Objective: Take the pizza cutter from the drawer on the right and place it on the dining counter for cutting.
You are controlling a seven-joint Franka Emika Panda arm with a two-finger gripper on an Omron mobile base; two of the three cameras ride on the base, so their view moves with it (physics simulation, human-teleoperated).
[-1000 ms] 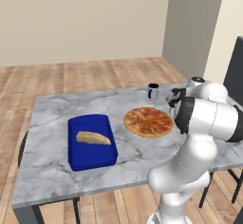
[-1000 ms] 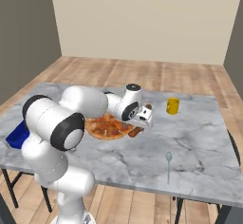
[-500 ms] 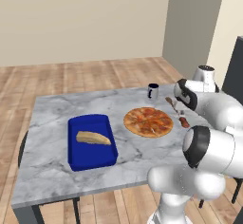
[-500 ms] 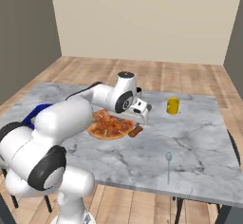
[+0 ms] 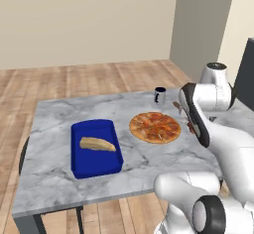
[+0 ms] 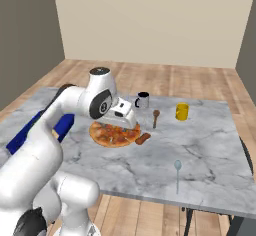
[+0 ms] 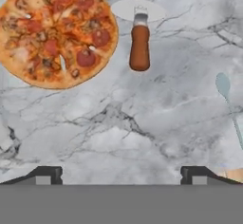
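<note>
pizza cutter (image 7: 139, 38) lies flat on the dining counter (image 7: 142, 123), upper centre of the hand view, just right of the pizza (image 7: 57, 33), its reddish-brown handle pointing down the frame. gripper (image 7: 121, 174) stands wide open with nothing held, fingertips (image 7: 47, 174) at the bottom corners. right base view adds a dark mug (image 6: 142, 100), yellow cup (image 6: 182, 111) and pale spoon (image 6: 177, 172). left base view shows a blue tray (image 5: 95, 147) holding bread (image 5: 97, 144), left of centre.
</note>
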